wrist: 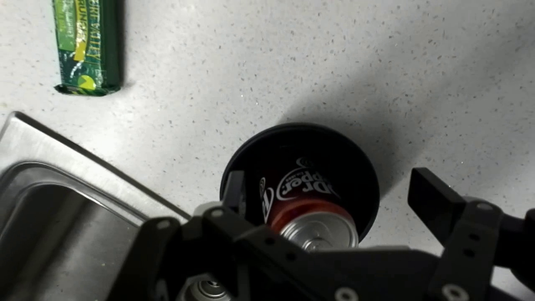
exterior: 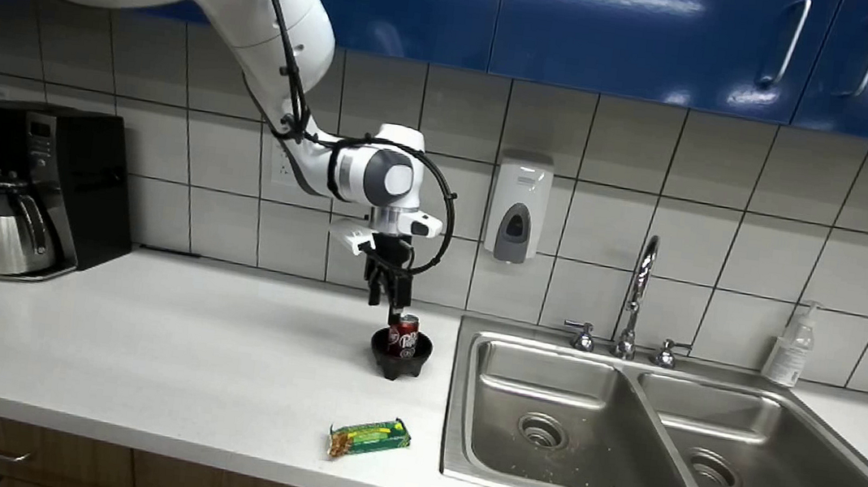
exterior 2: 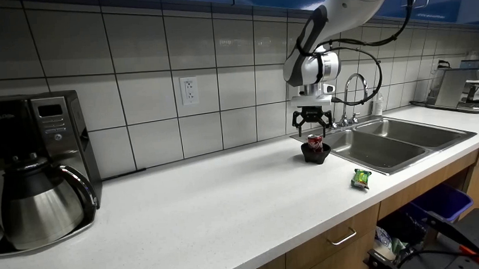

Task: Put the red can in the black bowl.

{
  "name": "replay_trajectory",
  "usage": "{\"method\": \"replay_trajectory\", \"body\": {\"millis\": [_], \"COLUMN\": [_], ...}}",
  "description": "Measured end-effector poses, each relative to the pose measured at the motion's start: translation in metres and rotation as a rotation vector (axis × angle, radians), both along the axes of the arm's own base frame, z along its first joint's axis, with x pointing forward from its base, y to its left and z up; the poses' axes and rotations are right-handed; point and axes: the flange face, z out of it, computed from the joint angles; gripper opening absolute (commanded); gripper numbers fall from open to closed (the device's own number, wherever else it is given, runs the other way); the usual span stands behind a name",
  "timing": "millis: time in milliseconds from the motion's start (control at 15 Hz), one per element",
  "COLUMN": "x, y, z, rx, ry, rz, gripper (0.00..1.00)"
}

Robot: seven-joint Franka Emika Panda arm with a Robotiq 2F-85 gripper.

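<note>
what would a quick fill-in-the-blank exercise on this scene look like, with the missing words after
The can sits in the black ____.
The gripper is not shut but ____.
The packet is mostly ____ in colour.
The brand printed on the can is Dr ____.

Missing words: bowl; open; green; Pepper.

In an exterior view, round its centre, blue cabinets (exterior: 629,37) hang at one o'clock, a wall dispenser (exterior: 520,204) at two; a faucet (exterior: 634,299) stands at three, a steel sink (exterior: 662,434) lies at four, a green packet (exterior: 371,437) on the white counter (exterior: 209,349) at six, a black coffee machine (exterior: 85,187) at nine.
</note>
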Motion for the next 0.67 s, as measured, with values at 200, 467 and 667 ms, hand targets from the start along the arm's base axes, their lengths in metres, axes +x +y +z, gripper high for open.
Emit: {"method": "replay_trajectory", "body": {"millis": [200,467,667], "x": [-0.020,-0.052,-0.080], "y": [0.010,0.026,0.041], "z": [0.010,0.023,0.033], "rx": [0.014,0.041,0.053], "ry": [-0.005,-0.011,-0.029], "rz": [0.034,0.100,0.156], "gripper": [1.00,1.00,1.00]}}
